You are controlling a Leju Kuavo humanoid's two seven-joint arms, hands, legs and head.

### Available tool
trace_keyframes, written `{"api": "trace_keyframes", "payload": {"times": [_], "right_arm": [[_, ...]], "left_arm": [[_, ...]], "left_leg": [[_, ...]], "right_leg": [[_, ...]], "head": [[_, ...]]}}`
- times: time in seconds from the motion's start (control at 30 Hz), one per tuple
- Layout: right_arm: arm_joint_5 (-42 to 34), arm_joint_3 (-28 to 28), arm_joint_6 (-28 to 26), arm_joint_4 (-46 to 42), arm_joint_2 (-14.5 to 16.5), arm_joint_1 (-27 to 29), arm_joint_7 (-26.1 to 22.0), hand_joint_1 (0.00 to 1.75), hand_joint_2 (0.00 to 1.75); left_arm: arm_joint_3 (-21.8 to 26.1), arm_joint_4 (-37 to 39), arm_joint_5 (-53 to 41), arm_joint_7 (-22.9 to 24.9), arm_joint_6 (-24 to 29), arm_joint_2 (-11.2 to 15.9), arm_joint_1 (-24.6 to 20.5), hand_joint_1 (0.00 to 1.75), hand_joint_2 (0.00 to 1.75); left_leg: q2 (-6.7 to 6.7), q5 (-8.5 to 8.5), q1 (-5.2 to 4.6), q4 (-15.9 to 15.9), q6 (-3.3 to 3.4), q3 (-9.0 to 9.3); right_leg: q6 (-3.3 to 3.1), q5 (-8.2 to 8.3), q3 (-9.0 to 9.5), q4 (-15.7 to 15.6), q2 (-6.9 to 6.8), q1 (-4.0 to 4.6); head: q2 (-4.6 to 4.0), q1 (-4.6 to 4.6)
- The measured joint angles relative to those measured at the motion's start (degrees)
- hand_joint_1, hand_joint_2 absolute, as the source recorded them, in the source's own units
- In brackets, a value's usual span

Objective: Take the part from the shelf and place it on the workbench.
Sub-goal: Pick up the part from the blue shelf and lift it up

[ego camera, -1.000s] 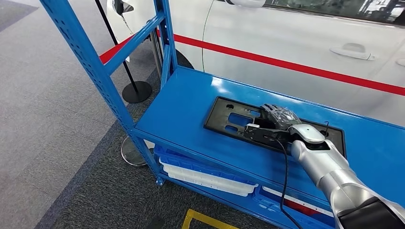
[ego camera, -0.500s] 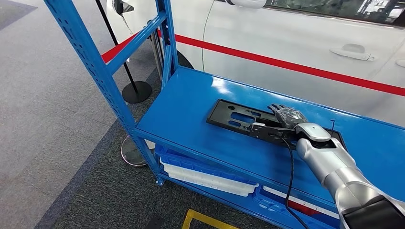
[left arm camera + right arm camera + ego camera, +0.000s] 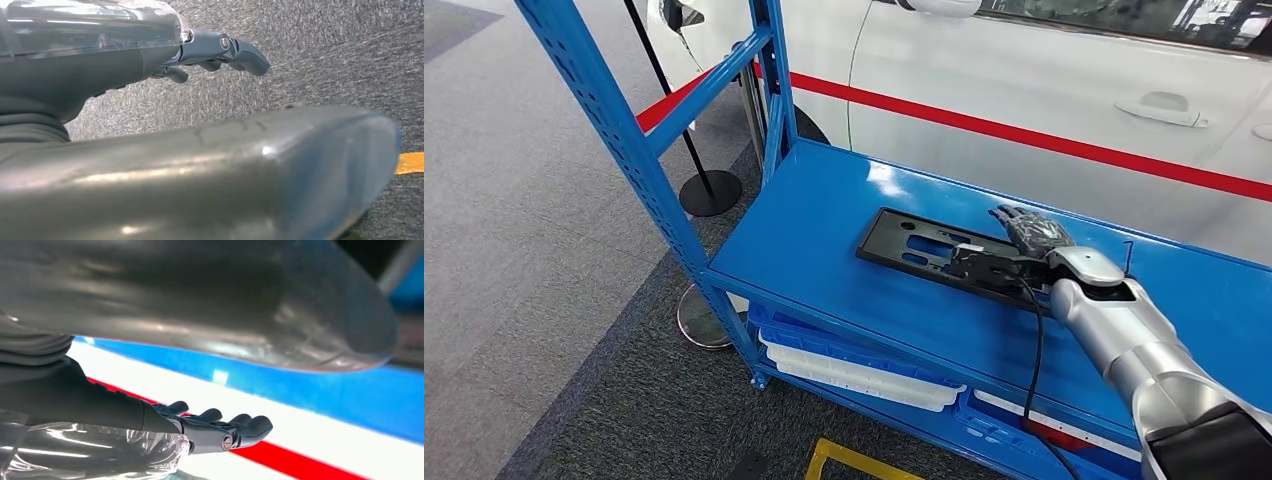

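Head view: the part [image 3: 939, 253], a flat black rectangular panel with cut-outs, lies on the blue shelf [image 3: 814, 230]. Its long axis runs along the shelf's length, roughly parallel to the front lip. The right hand [image 3: 1024, 245] reaches in over the panel's right-hand end, fingers extended past its far edge, the palm low above or on the plastic; whether it touches cannot be told. This arm is plainly the nearer one. The panel's left end lies uncovered, with bare shelf around it. A blue upright [image 3: 614, 140] stands at the shelf's left front corner, and a white car [image 3: 1064, 80] behind a red barrier tape is close behind the shelf. The way out looks to be up and back toward the robot.

Left wrist view: the left hand [image 3: 215, 50] hangs over grey carpet [image 3: 340, 55], fingers loosely apart, holding nothing.

Right wrist view: the right hand's fingers [image 3: 240, 426] lie nearly straight and side by side, nothing between them, so it grips nothing yet.
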Motion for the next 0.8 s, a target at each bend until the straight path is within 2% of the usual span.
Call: {"api": "trace_keyframes", "payload": {"times": [0.2, 0.27, 0.37, 0.5, 0.6, 0.67, 0.8], "right_arm": [[-0.02, -0.03, 1.38, -0.17, 0.08, -1.62, 0.02, 0.0, 0.0], [0.11, -0.03, 1.39, -0.15, 0.08, -1.61, 0.03, 0.0, 0.0], [0.29, -0.03, 0.99, -0.04, 0.07, -1.11, -0.23, 0.0, 0.0], [0.38, -0.06, 0.17, 0.11, 0.05, 0.01, -0.58, 0.0, 0.0], [0.4, -0.28, -0.08, 0.15, -0.05, 0.64, -0.64, 0.0, 0.0], [0.5, -0.49, -0.11, 0.16, -0.16, 0.89, -0.83, 0.0, 0.0], [0.86, -0.72, -0.11, 0.16, -0.27, 1.04, -1.26, 0.0, 0.0]], "left_arm": [[0.12, 0.0, 1.0, -2.14, -0.21, 0.02, 0.04, 0.0, 0.0], [0.98, 0.0, 3.31, -4.93, -1.35, 0.01, 0.04, 0.0, 0.0], [3.68, -0.07, 7.29, -11.62, -4.05, -0.01, -0.05, 0.0, 0.0], [6.29, -0.17, 8.74, -18.83, -4.27, -0.12, -0.66, 0.0, 0.0], [7.34, -0.27, 9.37, -23.34, -8.63, -0.15, -1.18, 0.0, 0.0], [7.86, -0.28, 9.72, -25.73, -11.51, -0.14, -1.39, 0.0, 0.0], [8.26, -0.28, 9.35, -27.02, -11.82, -0.05, -1.63, 0.0, 0.0]], "left_leg": [[-0.01, 0.0, 0.0, 0.0, 0.0, 0.0], [-0.01, 0.0, 0.0, 0.0, 0.0, 0.0], [-0.01, 0.0, 0.0, 0.0, 0.0, 0.0], [-0.01, 0.0, 0.0, 0.0, 0.0, 0.0], [-0.01, 0.0, 0.0, 0.01, 0.0, 0.0], [0.0, 0.0, 0.0, 0.01, 0.0, 0.0], [0.0, 0.0, 0.0, 0.01, 0.0, 0.0]], "right_leg": [[0.0, 0.0, 0.02, 0.0, -0.02, 0.0], [0.0, 0.0, 0.01, 0.0, -0.02, 0.0], [0.0, 0.0, 0.0, -0.01, -0.01, 0.0], [0.0, 0.0, 0.0, -0.01, -0.01, -0.01], [0.0, 0.0, 0.0, -0.01, -0.01, -0.01], [0.0, 0.0, 0.0, -0.01, 0.0, -0.01], [0.0, 0.0, 0.0, -0.01, 0.0, -0.01]], "head": [[0.0, 0.0], [0.0, 0.0], [0.0, 0.0], [0.0, 0.0], [0.0, 0.0], [0.0, 0.0], [0.0, 0.0]]}}
